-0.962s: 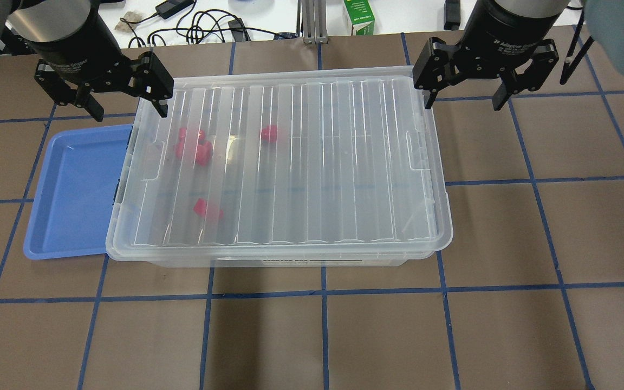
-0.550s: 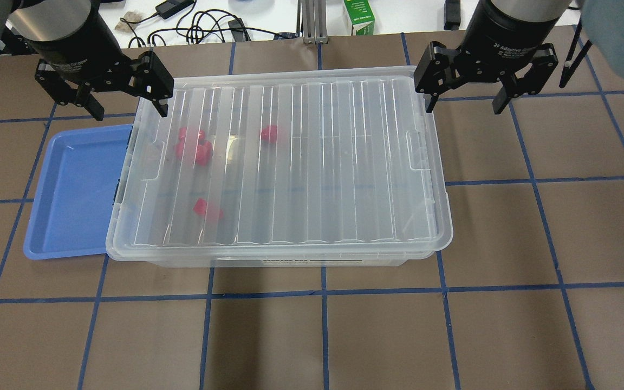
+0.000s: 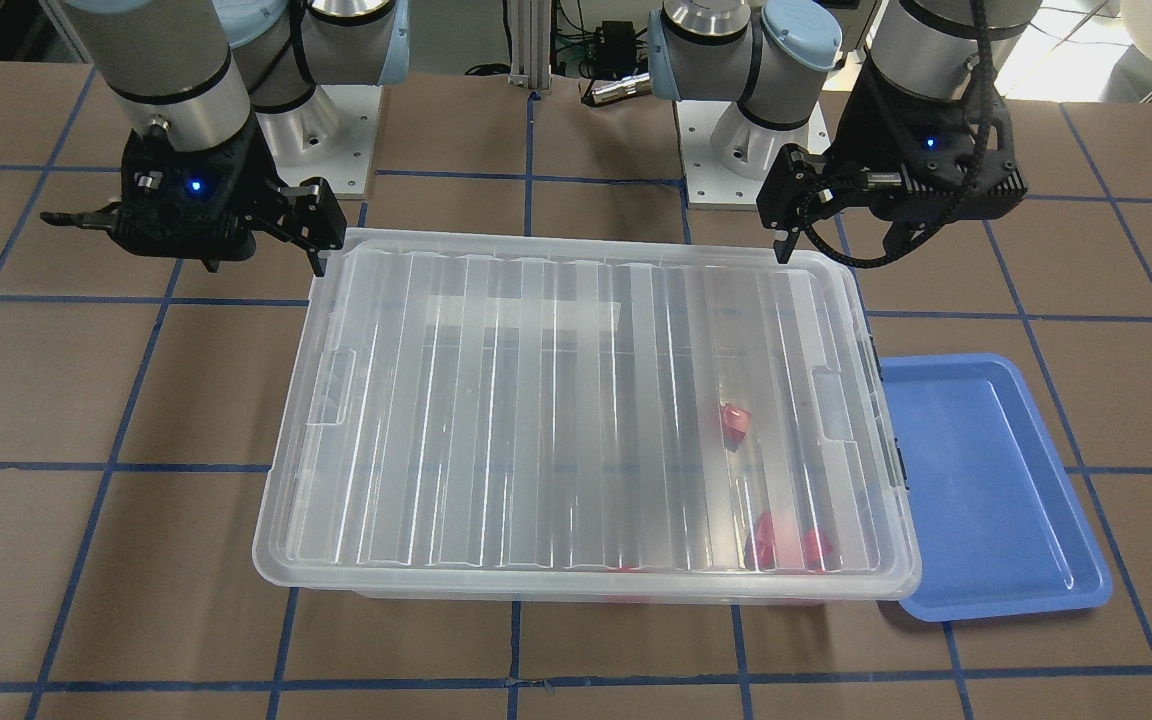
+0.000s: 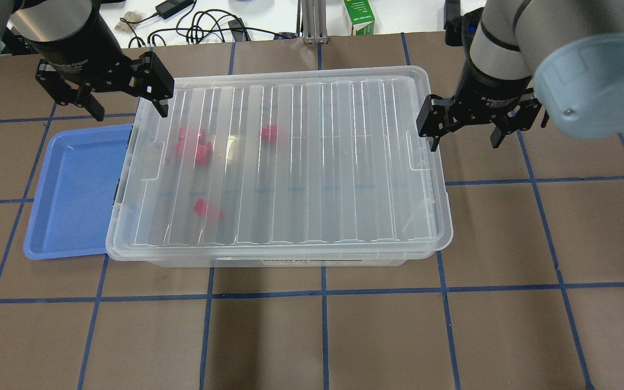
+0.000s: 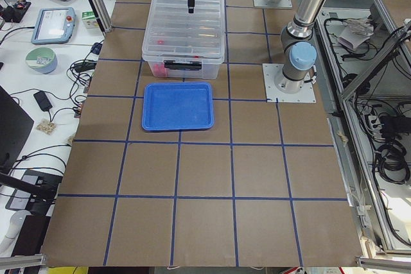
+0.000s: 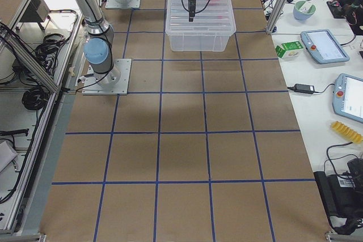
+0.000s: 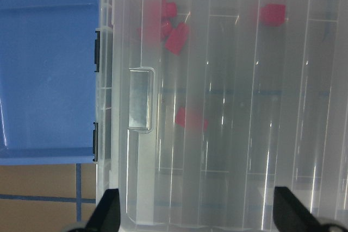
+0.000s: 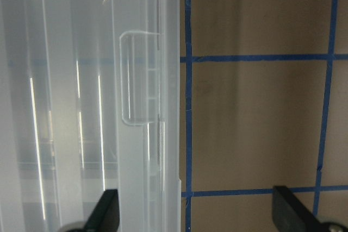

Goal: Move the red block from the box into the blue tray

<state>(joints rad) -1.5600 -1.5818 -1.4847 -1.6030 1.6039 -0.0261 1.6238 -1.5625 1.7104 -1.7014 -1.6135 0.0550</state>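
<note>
The box (image 4: 317, 173) stands mid-table with its ribbed clear lid (image 3: 536, 420) on. Several red blocks (image 4: 195, 146) lie inside near its left end, blurred through the lid; they also show in the left wrist view (image 7: 176, 36). The blue tray (image 4: 73, 189) lies empty against the box's left side. My left gripper (image 4: 130, 111) is open and empty above the box's back-left corner. My right gripper (image 4: 463, 145) is open and empty, straddling the box's right rim: one finger is over the lid, the other over the table, near the lid's handle tab (image 8: 138, 77).
Brown table with a blue tape grid. Behind its far edge are cables and a green carton (image 4: 359, 16). The tray's right rim tucks under the box's overhanging lid edge (image 7: 98, 96). The arm bases (image 3: 736, 150) stand in front of the box.
My right gripper has come down above the box's right rim. My left gripper and the box have not moved.
</note>
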